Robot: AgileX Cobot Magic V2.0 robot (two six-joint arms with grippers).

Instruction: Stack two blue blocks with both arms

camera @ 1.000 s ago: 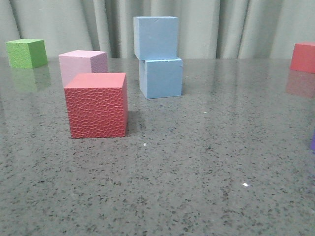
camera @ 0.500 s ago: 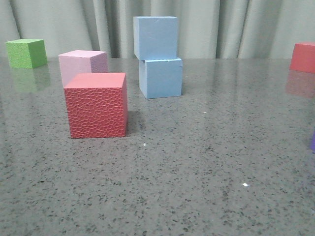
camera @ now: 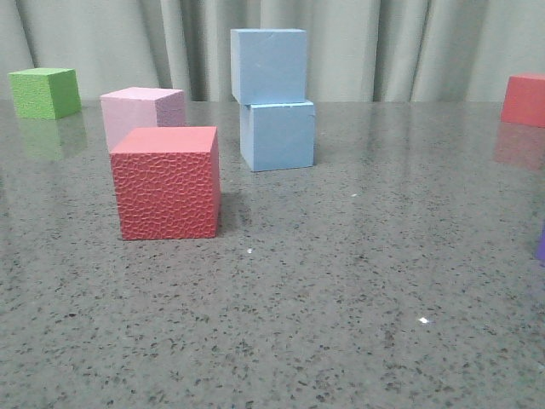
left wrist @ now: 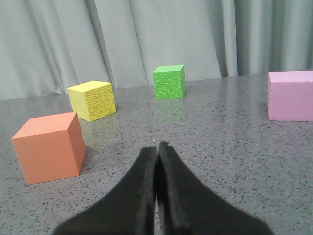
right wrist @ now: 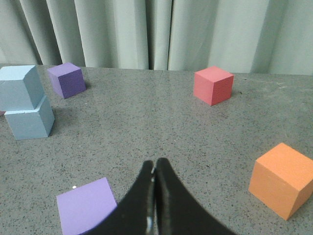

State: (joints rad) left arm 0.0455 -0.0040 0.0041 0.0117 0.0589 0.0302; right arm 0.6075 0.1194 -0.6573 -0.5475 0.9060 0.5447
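Front view: low over the table (camera: 341,324), looking forward at the curtain (camera: 383,43); the red textured cube (camera: 167,182) sits close, left of centre.
Left wrist view: just above the tabletop, closed left gripper (left wrist: 157,149) at bottom centre, facing the curtain.
Right wrist view: higher, tilted down, closed right gripper (right wrist: 154,169) at bottom centre.
Shared, front and left wrist: green cube (camera: 44,92) (left wrist: 169,82), pink cube (camera: 140,111) (left wrist: 290,95).
Shared, front and right wrist: stacked blue blocks (camera: 272,98) (right wrist: 23,102).

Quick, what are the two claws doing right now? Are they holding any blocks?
Left claw: closed, holding nothing.
Right claw: closed, holding nothing.
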